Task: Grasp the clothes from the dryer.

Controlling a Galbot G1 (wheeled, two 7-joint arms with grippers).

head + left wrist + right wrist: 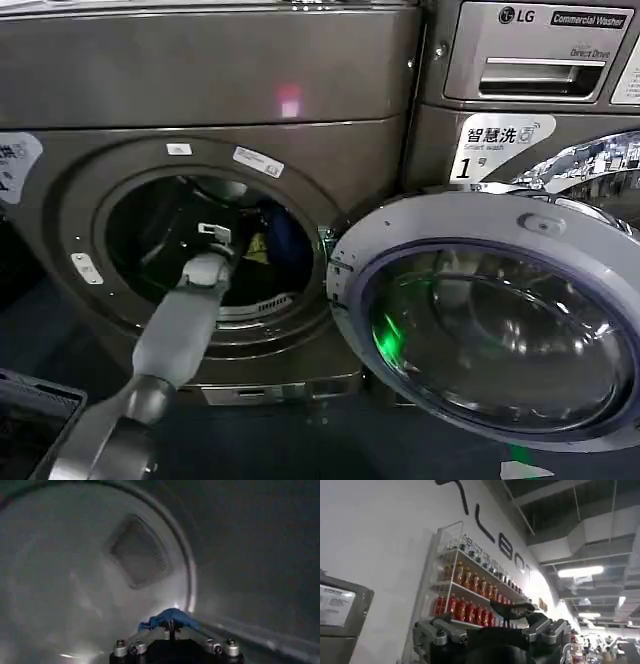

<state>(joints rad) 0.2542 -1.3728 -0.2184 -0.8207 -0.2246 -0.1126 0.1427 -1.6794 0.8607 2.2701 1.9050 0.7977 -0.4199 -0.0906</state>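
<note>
One arm works here — the left gripper (222, 238) is reached deep through the round mouth of the dryer (200, 90), its door (480, 320) swung wide. The clothes (169, 619) lie on the drum floor, touching the fingertips; whether the jaws have closed on them I cannot tell. Likely the grasp itself is in hand — next, a firm pinch, then withdrawal. The right gripper (512, 611) waits outside, jaws nearly together, holding nothing.

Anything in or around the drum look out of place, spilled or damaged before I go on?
Nothing stands out. The dryer door hangs fully open to the robot's right, the left end effector is inside the drum, and a small bunch of clothes lies just ahead of it. No spill or damage shows.
</note>
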